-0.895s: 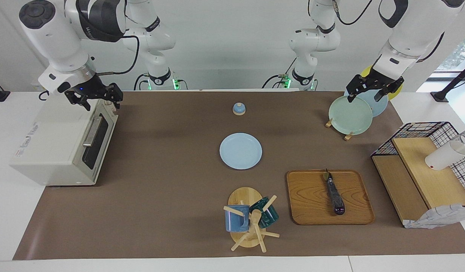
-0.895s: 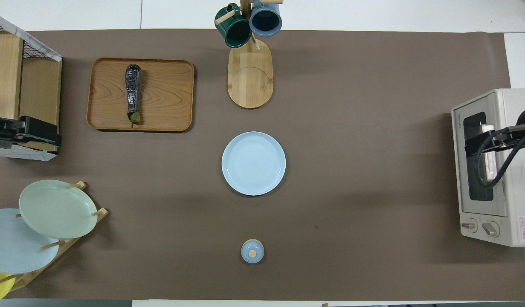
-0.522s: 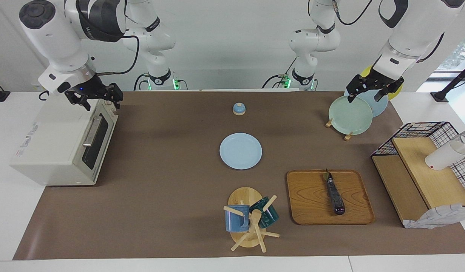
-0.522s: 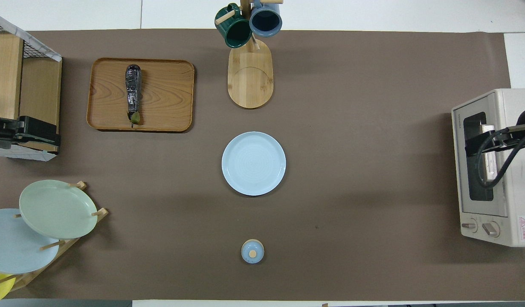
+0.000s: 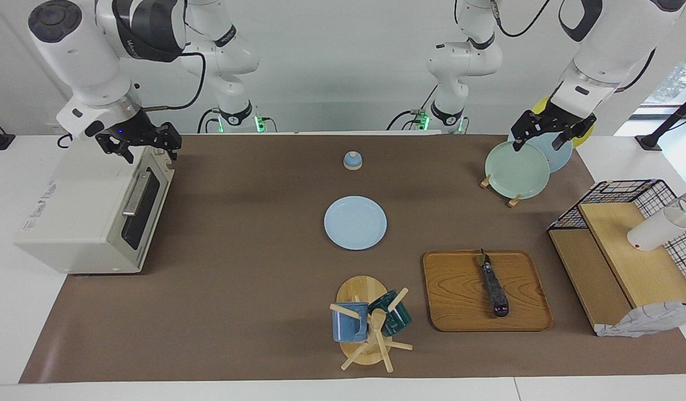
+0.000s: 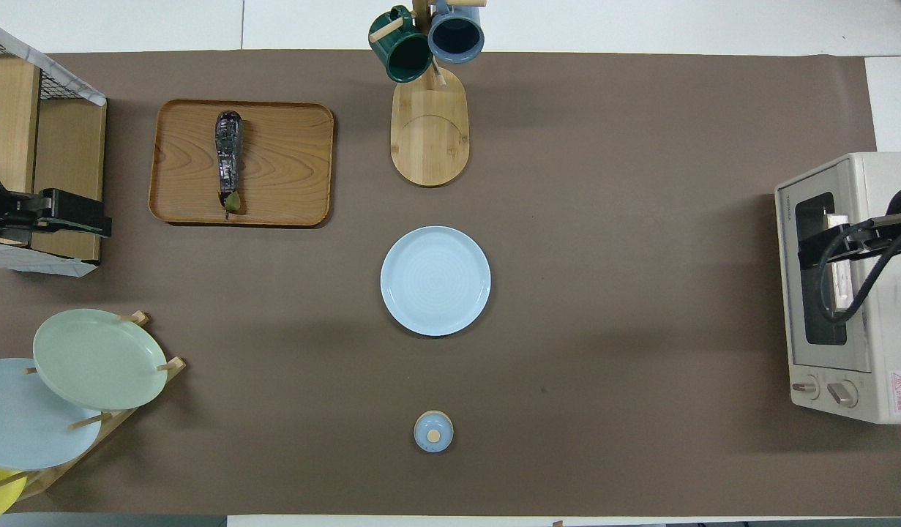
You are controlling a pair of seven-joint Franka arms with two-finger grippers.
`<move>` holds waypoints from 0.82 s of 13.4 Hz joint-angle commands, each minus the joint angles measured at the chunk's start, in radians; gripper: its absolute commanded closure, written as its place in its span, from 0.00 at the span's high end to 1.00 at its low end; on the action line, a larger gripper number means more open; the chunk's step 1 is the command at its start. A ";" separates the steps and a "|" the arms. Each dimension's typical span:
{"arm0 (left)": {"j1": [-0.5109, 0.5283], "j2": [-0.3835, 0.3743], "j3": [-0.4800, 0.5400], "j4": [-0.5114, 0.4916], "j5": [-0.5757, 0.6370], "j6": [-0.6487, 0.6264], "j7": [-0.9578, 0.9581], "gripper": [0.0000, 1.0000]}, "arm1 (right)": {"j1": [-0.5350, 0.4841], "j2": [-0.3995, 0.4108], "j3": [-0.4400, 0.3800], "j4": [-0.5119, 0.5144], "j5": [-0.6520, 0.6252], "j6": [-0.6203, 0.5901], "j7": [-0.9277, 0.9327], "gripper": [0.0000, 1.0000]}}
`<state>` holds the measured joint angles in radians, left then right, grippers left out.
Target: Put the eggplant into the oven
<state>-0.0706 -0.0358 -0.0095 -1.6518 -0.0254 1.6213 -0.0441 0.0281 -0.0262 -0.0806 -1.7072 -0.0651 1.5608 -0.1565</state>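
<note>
One eggplant, dark and glossy with its green stem end turned toward the robots, lies on a wooden tray at the left arm's end of the surface, untouched by either arm. One cream-white oven stands at the right arm's end, door shut, dark window and silver bar handle facing the middle of the surface. Right gripper: up in the air over the oven's door side, about midway along it, fingers spread apart, holding nothing. Left gripper: raised high near the edge of the shelf unit, fingers apart, empty. Other items: a light blue plate flat at mid-surface; a small blue lid with a wooden knob nearer to the robots than that plate; a mug tree bearing a blue mug and a dark green mug, beside the tray; a wire-and-wood shelf unit with a white cup on it at the left arm's end.
</note>
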 commanded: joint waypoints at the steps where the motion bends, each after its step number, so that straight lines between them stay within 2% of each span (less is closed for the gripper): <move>1: 0.000 0.011 -0.001 -0.036 -0.013 0.052 -0.017 1.00 | -0.022 -0.011 -0.007 -0.003 0.014 -0.012 0.000 1.00; 2: -0.003 0.043 -0.001 -0.033 -0.013 0.067 -0.019 1.00 | -0.022 -0.012 -0.007 -0.017 0.017 0.017 0.021 1.00; 3: -0.003 0.063 -0.001 -0.031 -0.019 0.092 -0.019 1.00 | -0.020 -0.021 -0.002 -0.053 0.018 0.115 0.028 0.56; 4: -0.005 0.095 -0.001 -0.029 -0.039 0.116 -0.020 1.00 | -0.022 -0.026 -0.002 -0.080 0.018 0.158 0.017 0.19; 5: -0.009 0.129 -0.001 -0.026 -0.048 0.146 -0.020 1.00 | -0.019 -0.034 -0.002 -0.089 0.018 0.156 0.014 0.00; 11: -0.018 0.351 -0.003 -0.014 -0.094 0.425 -0.054 1.00 | -0.034 -0.044 -0.005 -0.215 -0.013 0.212 0.041 0.00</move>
<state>-0.0752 0.2508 -0.0186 -1.6861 -0.1021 1.9743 -0.0783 0.0108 -0.0380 -0.0881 -1.8503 -0.0654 1.7372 -0.1409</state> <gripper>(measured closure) 0.000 0.863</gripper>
